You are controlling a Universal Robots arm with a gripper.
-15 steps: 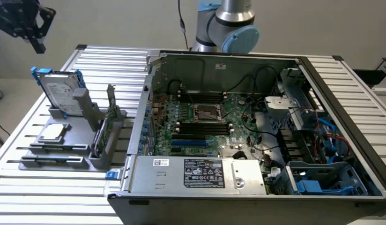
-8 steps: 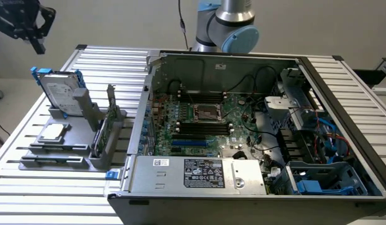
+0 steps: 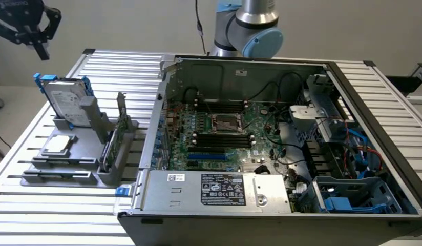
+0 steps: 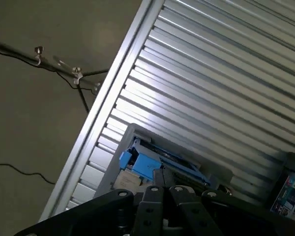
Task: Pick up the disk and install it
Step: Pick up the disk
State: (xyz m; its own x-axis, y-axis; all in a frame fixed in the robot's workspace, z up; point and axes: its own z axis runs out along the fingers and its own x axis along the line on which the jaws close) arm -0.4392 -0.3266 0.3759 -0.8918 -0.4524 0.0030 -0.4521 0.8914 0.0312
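Observation:
The disk (image 3: 63,100), a silver-grey drive with a white label in a bright blue carrier, leans upright in a grey holder (image 3: 74,164) at the exterior view's left. My black gripper (image 3: 41,54) hangs well above it, slightly to the left, with its fingers shut together and nothing between them. In the wrist view the shut gripper (image 4: 163,173) looks down on the top edge of the disk (image 4: 147,164) in its blue frame, far below.
An open computer case (image 3: 245,64) with its motherboard (image 3: 218,133) lies at centre and right; blue bays (image 3: 351,202) sit at its near right corner. The holder also carries a small silver chip (image 3: 59,144) and a thin upright card (image 3: 120,115). Ribbed metal table (image 4: 226,73).

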